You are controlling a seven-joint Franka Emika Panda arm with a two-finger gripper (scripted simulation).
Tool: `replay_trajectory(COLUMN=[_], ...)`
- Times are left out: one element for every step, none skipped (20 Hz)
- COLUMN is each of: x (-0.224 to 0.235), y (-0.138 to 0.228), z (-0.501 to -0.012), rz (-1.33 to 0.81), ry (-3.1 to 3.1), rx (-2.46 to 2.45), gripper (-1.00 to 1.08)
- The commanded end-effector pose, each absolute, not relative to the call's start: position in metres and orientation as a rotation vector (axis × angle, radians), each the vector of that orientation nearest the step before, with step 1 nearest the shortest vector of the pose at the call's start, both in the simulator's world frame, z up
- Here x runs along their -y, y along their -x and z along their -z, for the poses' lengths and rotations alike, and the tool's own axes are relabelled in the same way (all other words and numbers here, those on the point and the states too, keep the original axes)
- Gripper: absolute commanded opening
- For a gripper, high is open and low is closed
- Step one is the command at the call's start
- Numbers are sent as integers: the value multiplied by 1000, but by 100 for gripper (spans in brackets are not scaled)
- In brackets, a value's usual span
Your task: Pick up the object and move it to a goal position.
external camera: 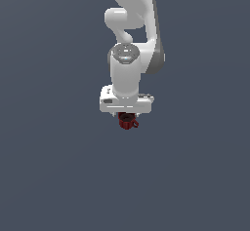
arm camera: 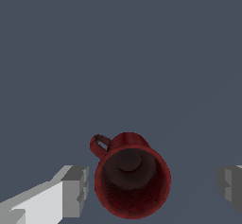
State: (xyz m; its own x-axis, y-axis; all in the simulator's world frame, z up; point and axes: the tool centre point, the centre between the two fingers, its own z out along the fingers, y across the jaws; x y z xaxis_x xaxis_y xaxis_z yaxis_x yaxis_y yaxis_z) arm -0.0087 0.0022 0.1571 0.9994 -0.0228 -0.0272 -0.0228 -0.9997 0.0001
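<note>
The big white arm hangs down the middle of the exterior view, and its gripper sits near the center. The little red mug is right under it, and in the wrist view the jaws are spread wide, one gray finger on each side of the mug, not touching it.

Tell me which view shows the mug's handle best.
The wrist view: the mug fills the lower frame, its loop handle plainly outlined between the open gripper fingers. In the exterior view the handle is only a tiny bump under the arm.
</note>
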Motion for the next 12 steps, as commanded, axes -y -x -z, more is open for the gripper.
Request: replay_trajectory(x=[-2, -2, 0, 2, 5, 8, 10, 12, 12, 12, 11, 11], y=[9, 9, 8, 8, 7, 7, 6, 6, 6, 6, 6, 6], z=[-157, -157, -158, -158, -159, -160, -161, -162, -162, -162, -162, -161], rz=[-43, -43, -44, -45, -46, -46, -45, -43, -42, -42, -45, -48], ry=[3141, 3141, 3141, 3142, 3143, 3144, 3144, 3144, 3144, 3144, 3144, 3145], rx=[-36, -37, -39, -44, -51, -58, -64, -68, -69, -68, -66, -63], gripper=[28, 28, 28, 28, 28, 28, 28, 28, 28, 28, 28, 28])
